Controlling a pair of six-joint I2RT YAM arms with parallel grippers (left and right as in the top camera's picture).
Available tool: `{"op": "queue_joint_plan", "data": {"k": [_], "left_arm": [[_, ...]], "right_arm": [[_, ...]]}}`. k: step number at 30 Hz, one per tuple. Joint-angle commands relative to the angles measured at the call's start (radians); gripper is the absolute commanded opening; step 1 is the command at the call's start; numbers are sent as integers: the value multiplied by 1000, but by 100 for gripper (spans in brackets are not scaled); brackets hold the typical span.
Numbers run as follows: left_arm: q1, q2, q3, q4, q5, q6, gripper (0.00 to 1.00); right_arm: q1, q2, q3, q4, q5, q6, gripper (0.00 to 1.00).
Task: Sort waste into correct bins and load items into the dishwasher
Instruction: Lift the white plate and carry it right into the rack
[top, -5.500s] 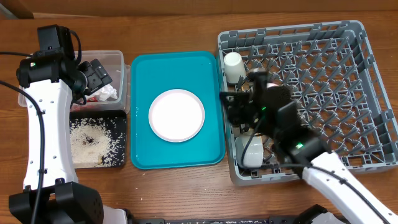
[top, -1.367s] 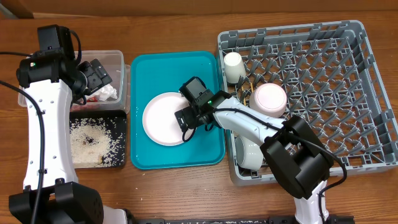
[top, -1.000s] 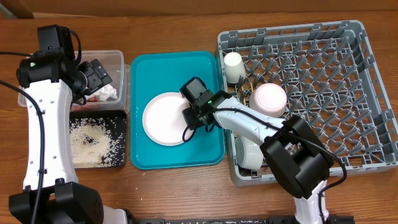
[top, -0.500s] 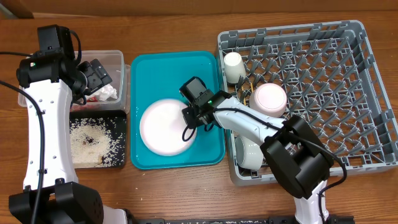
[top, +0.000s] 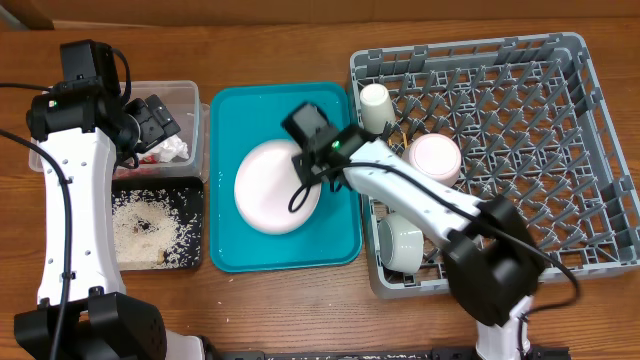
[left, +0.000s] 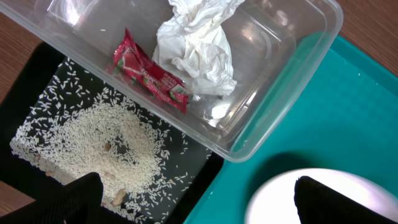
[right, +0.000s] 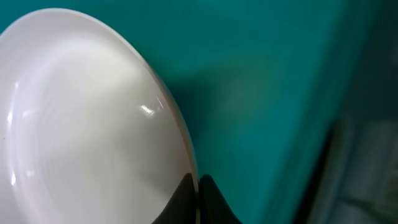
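step: load white plate (top: 270, 190) into dish rack (top: 560, 130) | R gripper (top: 318, 168) pinches plate rim, plate prob. tilted over teal tray (top: 225, 235) | L gripper (top: 160, 118) spread wide above clear tub (top: 190, 100) | next: slot plate upright btw pegs

**Work surface: brown wooden table top (top: 280, 40), overhead view.**

The table top reaches the far, left and right edges of the overhead view as one flat surface of medium reddish-brown wood. The grain runs left to right in long darker streaks, clearest along the far strip. The finish is matt with a faint sheen. A paler tan patch (top: 20, 10) occupies the far left corner; what it is cannot be determined. Lighting is even and diffuse, and shadows on the wood are soft-edged. The left wrist view shows the same wood at its top right corner and left edge.
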Motion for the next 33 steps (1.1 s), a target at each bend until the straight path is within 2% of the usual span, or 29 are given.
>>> {"op": "queue_joint_plan", "data": {"k": [1,12,15,28,33], "left_arm": [[-2,3,23,1,2,-13,100],[-2,3,23,1,2,-13,100],[-2,3,23,1,2,-13,100],[-2,3,23,1,1,-13,100],[-2,3,23,1,2,-13,100]], "right_arm": [[-6,-175,129,-58,325,-5,4],[-19,-398,158,-403,1157,-4,4],[-53,-398,157,-507,1268,-4,4],[-398,-376,149,-455,1043,4,4],[-448,-327,148,-439,1001,3,4]]}}
